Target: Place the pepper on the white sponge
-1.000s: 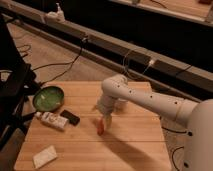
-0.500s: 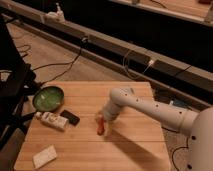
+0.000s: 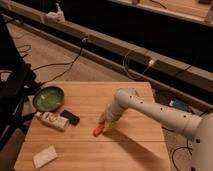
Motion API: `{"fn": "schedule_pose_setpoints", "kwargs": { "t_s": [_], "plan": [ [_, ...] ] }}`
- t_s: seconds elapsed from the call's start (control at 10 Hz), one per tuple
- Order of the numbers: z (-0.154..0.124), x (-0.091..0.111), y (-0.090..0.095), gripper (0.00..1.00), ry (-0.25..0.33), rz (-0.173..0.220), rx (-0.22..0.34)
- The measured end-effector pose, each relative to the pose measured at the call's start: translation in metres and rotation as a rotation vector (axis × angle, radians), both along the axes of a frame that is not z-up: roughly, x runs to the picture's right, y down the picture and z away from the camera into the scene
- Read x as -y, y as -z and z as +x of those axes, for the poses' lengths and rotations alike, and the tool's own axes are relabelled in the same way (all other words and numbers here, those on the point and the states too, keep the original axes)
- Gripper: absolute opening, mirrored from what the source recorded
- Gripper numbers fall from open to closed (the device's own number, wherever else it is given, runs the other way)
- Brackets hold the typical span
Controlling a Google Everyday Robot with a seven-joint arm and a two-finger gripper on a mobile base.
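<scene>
The pepper [image 3: 97, 130] is a small red-orange chili just above or on the wooden table [image 3: 135, 150], near its middle. My gripper [image 3: 102, 125] is at the end of the white arm [image 3: 150, 110], which reaches in from the right; it sits right over the pepper's upper end. The white sponge [image 3: 44, 156] lies flat near the table's front left corner, well to the left of and nearer than the pepper.
A green bowl [image 3: 48, 97] sits at the table's back left. A white labelled bottle [image 3: 54, 120] lies next to a black rectangular object [image 3: 70, 117] left of the pepper. Cables run over the floor behind the table.
The arm has stretched further left and lower, carrying the gripper down toward the pepper.
</scene>
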State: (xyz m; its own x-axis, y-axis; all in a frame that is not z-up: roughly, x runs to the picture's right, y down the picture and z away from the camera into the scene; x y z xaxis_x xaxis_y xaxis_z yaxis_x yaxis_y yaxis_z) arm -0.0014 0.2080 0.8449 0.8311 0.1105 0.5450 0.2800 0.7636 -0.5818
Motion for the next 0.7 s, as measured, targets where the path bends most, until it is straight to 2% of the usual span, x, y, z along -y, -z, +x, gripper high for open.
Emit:
{"fn": "schedule_pose_setpoints", "kwargs": {
  "t_s": [0.1,0.3,0.7],
  "plan": [
    [0.001,0.001,0.000,0.24,-0.006,0.001,0.002],
    [0.000,0.015,0.007,0.02,-0.005,0.022,0.005],
    [-0.024,0.063,0.030,0.00,0.048,0.099,0.037]
  ]
}}
